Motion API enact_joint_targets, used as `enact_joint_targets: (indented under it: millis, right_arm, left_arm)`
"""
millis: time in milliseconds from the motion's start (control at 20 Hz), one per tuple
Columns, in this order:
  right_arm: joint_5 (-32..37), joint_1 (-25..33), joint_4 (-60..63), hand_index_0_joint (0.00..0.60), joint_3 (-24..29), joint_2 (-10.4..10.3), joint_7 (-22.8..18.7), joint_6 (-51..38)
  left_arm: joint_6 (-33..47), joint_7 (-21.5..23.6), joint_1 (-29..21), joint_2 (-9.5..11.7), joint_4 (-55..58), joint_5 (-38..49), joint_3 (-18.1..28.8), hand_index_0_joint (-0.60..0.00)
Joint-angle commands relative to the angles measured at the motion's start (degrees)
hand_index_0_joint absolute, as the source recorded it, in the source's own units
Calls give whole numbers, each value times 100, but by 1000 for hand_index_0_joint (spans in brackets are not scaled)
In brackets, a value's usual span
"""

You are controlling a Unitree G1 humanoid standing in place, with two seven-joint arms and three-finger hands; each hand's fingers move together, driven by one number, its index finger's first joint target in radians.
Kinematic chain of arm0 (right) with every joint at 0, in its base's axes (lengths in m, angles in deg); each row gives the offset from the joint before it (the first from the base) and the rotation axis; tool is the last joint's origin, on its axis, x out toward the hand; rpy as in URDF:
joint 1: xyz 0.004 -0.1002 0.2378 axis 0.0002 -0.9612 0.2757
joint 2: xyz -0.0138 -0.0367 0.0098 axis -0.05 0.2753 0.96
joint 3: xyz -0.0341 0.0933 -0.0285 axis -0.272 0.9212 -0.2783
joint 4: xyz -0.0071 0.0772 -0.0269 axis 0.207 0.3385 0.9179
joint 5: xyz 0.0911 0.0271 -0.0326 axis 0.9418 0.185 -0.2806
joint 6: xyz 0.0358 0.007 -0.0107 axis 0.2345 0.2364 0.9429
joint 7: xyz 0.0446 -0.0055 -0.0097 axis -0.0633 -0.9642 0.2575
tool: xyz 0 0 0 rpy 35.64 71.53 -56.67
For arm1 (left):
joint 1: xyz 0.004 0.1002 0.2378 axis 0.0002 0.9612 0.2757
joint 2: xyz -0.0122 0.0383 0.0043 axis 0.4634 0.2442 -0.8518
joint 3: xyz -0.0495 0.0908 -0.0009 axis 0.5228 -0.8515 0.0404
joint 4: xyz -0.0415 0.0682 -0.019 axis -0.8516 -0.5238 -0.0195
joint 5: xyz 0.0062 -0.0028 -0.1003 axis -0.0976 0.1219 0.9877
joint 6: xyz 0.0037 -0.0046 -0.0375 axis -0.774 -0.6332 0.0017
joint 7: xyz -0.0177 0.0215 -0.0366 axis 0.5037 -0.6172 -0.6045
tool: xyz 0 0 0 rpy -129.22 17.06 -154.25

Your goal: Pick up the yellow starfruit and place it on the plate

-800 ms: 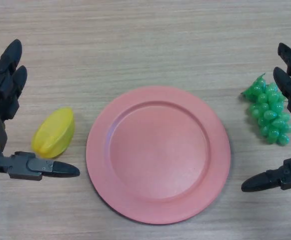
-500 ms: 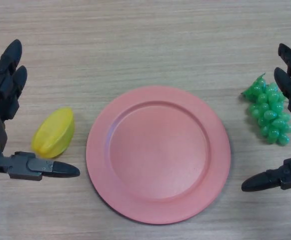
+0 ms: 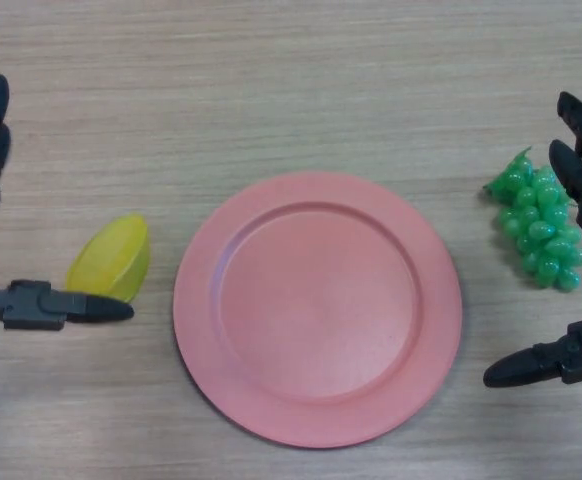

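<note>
A wooden table [image 3: 291, 80] is seen carrying a pink plate [image 3: 317, 308] at its centre, with the yellow starfruit [image 3: 111, 260] laid just beside the plate's left rim. Green grapes [image 3: 537, 222] are placed to the right. The starfruit is flanked, ungrasped, by the released left hand [image 3: 11, 300], thumb overlapping its near edge; the right hand [image 3: 581, 200] is likewise held unclenched beside the grapes.

Test bench setting: a light wood-grain laminate table [image 3: 301, 90] carrying only a pink round plastic plate [image 3: 317, 415] and glossy plastic-looking fruit.
</note>
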Motion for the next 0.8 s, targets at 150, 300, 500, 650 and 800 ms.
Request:
enact_joint_targets:
  millis: [150, 300, 500, 650, 800]
  right_arm:
    - [216, 114, -389, 0, 345, 126, -229, -674]
    - [170, 103, -333, 0, 354, 118, -276, -803]
    - [192, 93, -346, 0, 396, 126, -282, -807]
    - [175, 39, -344, 0, 412, 106, -289, -818]
    - [220, 46, -376, 0, 426, 101, -302, -797]
  left_arm:
    - [760, 505, -472, 436, -478, -93, 117, 0]
    - [910, 534, -741, 449, -1241, -129, -146, 0]
    - [1209, 500, -850, 378, -1825, -69, -335, 0]
    - [1566, 543, -852, 338, -2171, -272, -448, 0]
    - [1927, 550, -913, 354, -2475, -358, -489, 0]
